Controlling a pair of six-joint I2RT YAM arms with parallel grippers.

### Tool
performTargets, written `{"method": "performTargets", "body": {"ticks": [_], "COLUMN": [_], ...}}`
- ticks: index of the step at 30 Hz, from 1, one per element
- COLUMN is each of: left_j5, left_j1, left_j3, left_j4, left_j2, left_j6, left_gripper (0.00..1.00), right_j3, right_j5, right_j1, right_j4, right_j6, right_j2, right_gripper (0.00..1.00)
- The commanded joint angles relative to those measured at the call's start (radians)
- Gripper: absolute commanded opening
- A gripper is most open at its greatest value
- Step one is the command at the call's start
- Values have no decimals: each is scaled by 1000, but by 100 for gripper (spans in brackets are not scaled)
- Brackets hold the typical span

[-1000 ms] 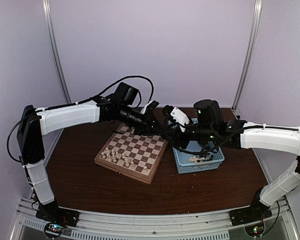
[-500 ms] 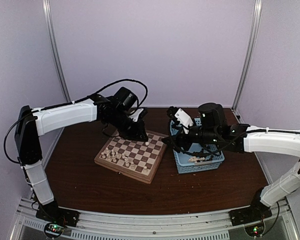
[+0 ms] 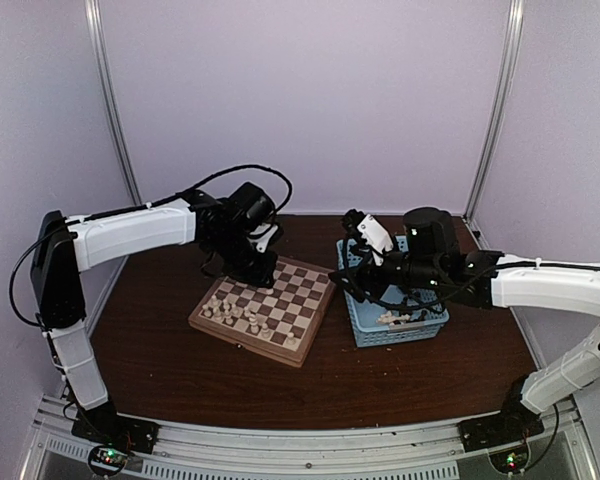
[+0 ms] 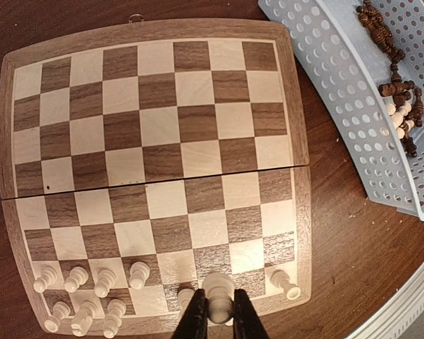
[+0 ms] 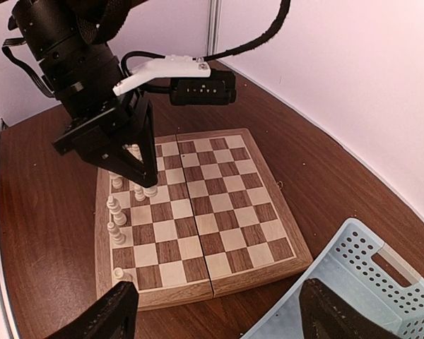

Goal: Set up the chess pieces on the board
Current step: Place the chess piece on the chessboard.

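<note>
Left wrist view showed a white piece (image 4: 219, 288) clamped between the left fingers (image 4: 195, 321) over the board's (image 4: 198, 127) outermost row. Other white pieces (image 4: 92, 279) stood in the two rows alongside. The board lay mid-bench (image 4: 353, 268). A blue basket (image 4: 339, 92) just beside it, toward the right edge, held more pieces (image 4: 399, 106). The right fingers (image 5: 109, 314) stood wide apart over the basket's rim.

Left end effector (image 4: 218, 314) pinching white piece (image 4: 218, 289), right end effector (image 5: 219, 318) seemingly open
</note>
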Motion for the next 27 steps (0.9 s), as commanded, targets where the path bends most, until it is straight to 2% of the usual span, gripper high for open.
{"method": "performTargets", "body": {"ticks": [1, 8, 27], "left_j5": [-17, 16, -91], "left_j1": [0, 1, 0], "left_j3": [-25, -77, -173], "left_j4": [-11, 33, 127], "left_j2": [38, 53, 82], "left_j6": [21, 3, -1], "left_gripper": [11, 10, 12], "right_j3": [-19, -25, -40], "right_j5": [19, 21, 1], "right_j1": [-5, -9, -20], "right_j4": [33, 36, 52], "right_j6": [20, 23, 29], "right_j2": [-21, -25, -24], "right_gripper": [82, 82, 82]}}
